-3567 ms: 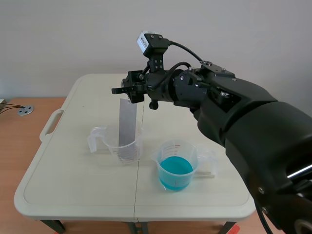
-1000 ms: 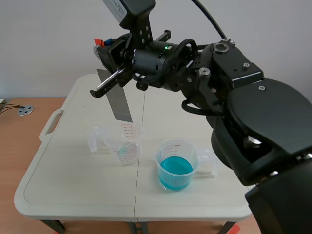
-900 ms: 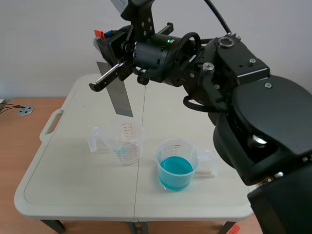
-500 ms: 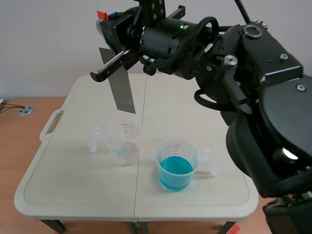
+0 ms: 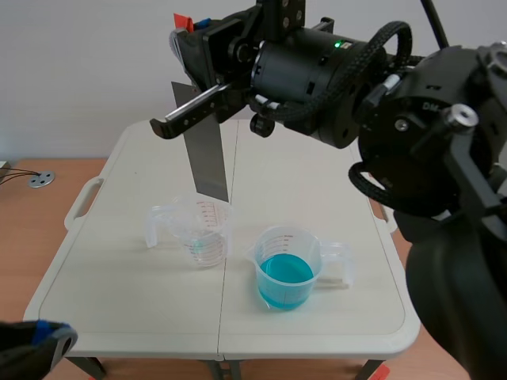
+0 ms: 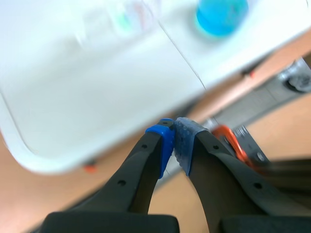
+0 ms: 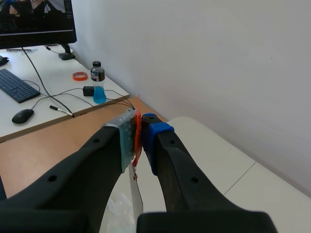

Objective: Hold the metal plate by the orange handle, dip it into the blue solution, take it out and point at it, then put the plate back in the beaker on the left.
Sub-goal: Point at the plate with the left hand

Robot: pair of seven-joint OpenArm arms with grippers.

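Right gripper: Your right gripper (image 7: 140, 127) sits high over the table's far left part, its fingers clamped on the thin orange handle (image 7: 137, 133).
Metal plate: The long flat grey metal plate (image 5: 203, 146) hangs from that handle, leaning slightly. Its lower edge lines up with the rim of the empty clear plastic beaker (image 5: 203, 235). You cannot tell from these views whether it is above the rim or just inside.
Blue solution: The blue solution (image 5: 285, 273) fills about the lower half of a second clear plastic beaker (image 5: 289, 241). This one stands just right of the empty beaker, apart from it and from the plate.
Left gripper: Your left gripper (image 6: 173, 131) is low, off the table's near edge and over the wood-coloured desk top. Its fingers are closed, pads meeting, with nothing between them.
Surface: The cream plastic folding table (image 5: 119, 277) has a seam down its middle and a moulded carry handle (image 5: 82, 203) at its left edge.
Room: A plain pale wall (image 5: 71, 63) stands behind the table. The table stands on a wood-coloured desk top, with a round grey cable grommet (image 5: 41, 180) and cables near the wall.
Side desk: The right wrist view shows a white desk (image 7: 46, 97) beyond the table. It carries a dark monitor (image 7: 36, 22), a black keyboard (image 7: 17, 86), a black mouse (image 7: 22, 116), a small bottle of blue liquid (image 7: 98, 90) and an orange ring (image 7: 79, 76).
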